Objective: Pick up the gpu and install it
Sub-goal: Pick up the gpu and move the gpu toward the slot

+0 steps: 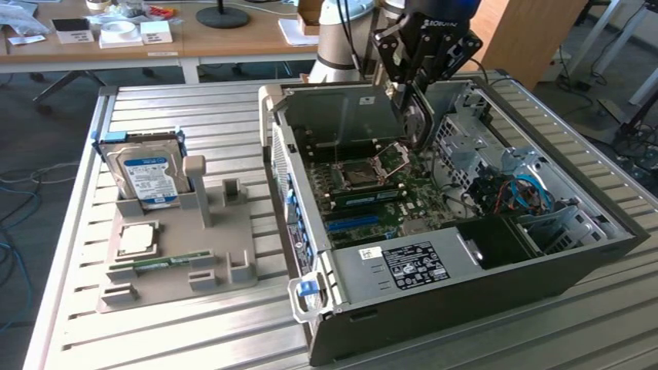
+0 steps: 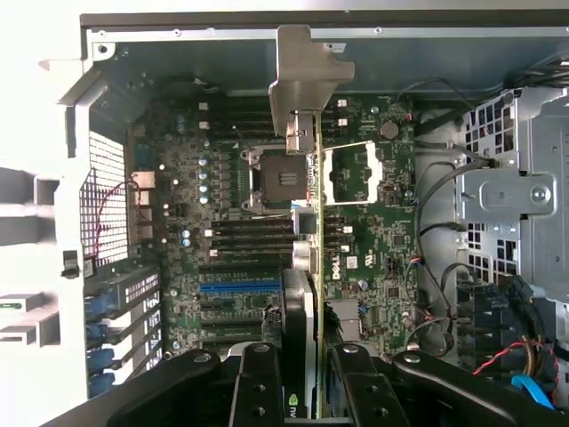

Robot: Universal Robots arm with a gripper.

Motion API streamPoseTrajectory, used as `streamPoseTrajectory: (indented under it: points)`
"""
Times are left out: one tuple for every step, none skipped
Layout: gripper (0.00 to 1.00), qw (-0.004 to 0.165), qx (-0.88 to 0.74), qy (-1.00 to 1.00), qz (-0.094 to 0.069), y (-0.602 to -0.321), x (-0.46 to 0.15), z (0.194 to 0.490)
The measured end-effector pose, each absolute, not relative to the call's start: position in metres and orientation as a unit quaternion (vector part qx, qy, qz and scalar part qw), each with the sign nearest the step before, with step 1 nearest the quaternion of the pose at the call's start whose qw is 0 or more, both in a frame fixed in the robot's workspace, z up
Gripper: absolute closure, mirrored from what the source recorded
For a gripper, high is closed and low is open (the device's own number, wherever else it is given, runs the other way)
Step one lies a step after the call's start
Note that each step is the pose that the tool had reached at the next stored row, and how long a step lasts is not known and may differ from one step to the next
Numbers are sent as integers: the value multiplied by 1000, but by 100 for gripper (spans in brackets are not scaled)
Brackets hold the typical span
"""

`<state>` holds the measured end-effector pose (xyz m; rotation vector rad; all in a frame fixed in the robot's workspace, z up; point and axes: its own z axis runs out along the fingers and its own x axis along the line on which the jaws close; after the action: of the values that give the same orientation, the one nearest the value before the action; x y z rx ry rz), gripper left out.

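A: Exterior view first. Where to find the gpu (image 1: 418, 123)?
B: Toward one o'clock, hanging under the hand (image 1: 414, 89), inside the open case (image 1: 463, 308), over the board near the socket (image 1: 362, 176). Hand clamped narrow on one end of the card.
A: Long axis?
B: About level, judging by the slim strip. Lower edge aimed at the board, well clear of the tabletop (image 1: 154, 339).
A: Wrist view?
B: Same grip: fingers (image 2: 258, 382) pinching the gpu (image 2: 300, 307) edge-on. Runs straight away from the hand (image 2: 307, 356), metal bracket (image 2: 302, 71) at the far end, at right angles to the blue slot (image 2: 240, 286).
A: Risks?
B: Probably a strike of the bracket on the socket or memory slots if lowered like this. Could also swing or slip, being held by one end only. Might miss the slot unless turned parallel to it.
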<state>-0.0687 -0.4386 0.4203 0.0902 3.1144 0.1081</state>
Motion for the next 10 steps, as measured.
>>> streamPoseTrajectory:
  points:
    - [73, 12, 29, 999, 35, -439, -68, 420]
    - [73, 12, 29, 999, 35, -439, -66, 420]
    - [73, 12, 29, 999, 35, -439, -65, 420]
    - [73, 12, 29, 999, 35, -439, -64, 420]
    - [73, 12, 29, 999, 35, -439, -63, 420]
    - [73, 12, 29, 999, 35, -439, -62, 420]
    - [73, 12, 29, 999, 35, -439, -62, 420]
    - [73, 12, 29, 999, 35, -439, -62, 420]
    - [73, 12, 29, 999, 35, -439, -62, 420]
    - [73, 12, 29, 999, 35, -439, -62, 420]
